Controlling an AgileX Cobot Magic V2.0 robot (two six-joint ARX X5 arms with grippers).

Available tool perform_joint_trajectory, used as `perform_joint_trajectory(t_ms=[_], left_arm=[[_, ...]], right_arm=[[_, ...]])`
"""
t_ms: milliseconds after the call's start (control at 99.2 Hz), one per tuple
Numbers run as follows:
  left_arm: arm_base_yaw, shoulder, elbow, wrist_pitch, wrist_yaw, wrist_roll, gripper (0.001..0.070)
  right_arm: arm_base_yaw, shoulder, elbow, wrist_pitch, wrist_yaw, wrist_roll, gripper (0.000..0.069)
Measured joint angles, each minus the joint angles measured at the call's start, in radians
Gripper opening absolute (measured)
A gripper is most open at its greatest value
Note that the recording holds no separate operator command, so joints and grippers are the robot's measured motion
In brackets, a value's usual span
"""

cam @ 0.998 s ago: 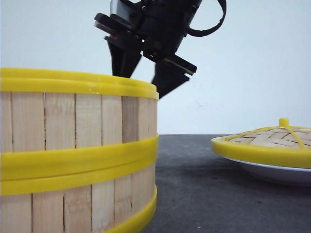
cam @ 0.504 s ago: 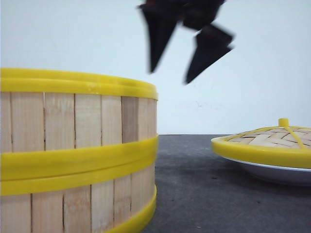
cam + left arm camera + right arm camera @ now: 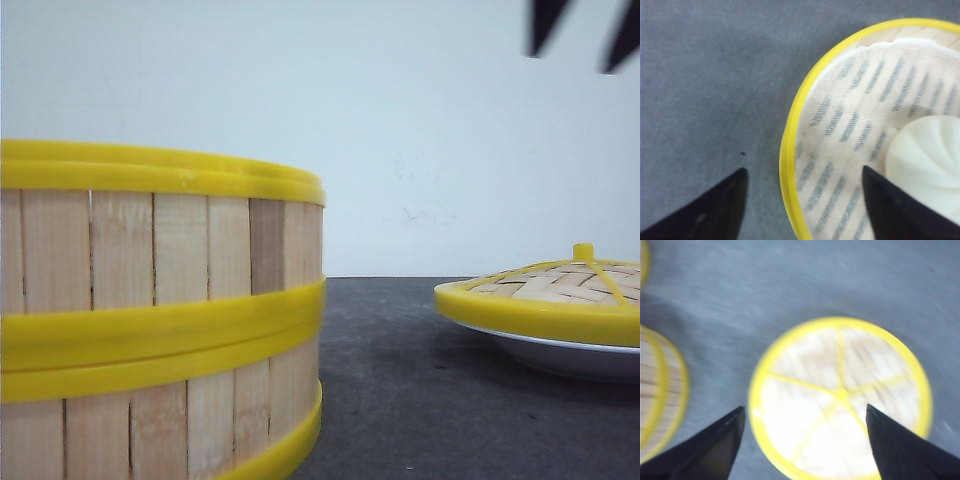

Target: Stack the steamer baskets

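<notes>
Front view: two steamer baskets [image 3: 160,310] stacked at left on dark counter [image 3: 400,400]; domed lid [image 3: 550,295] on white plate [image 3: 560,355] at right. Left gripper [image 3: 802,200] jaws spread, empty, straddling basket rim. Right gripper [image 3: 805,440] jaws spread, empty, above lid.

A white bun [image 3: 927,165] is seen in a steamer basket [image 3: 790,150], at 3 o'clock of the open left gripper [image 3: 805,200].

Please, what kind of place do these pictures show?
Probably a robot test bench set up like a dim-sum kitchen: stacked steamer baskets and a woven lid on a white plate stand on a plain dark table against a bare white wall.
</notes>
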Motion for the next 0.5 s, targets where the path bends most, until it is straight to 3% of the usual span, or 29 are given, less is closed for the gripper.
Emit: perform_joint_trajectory(t_ms=[212, 403, 504], left_arm=[[0.000, 0.103, 0.000, 0.047, 0.000, -0.002, 0.0268], [0.002, 0.172, 0.000, 0.073, -0.010, -0.002, 0.0056], [0.003, 0.174, 0.000, 0.087, -0.011, -0.005, 0.0029]], right_arm=[[-0.158, -0.198, -0.139, -0.058, 0.003, -0.011, 0.0476], [-0.195, -0.317, -0.157, -0.090, 0.003, -0.025, 0.0476], [-0.195, -0.354, -0.157, -0.100, 0.000, -0.026, 0.0476]])
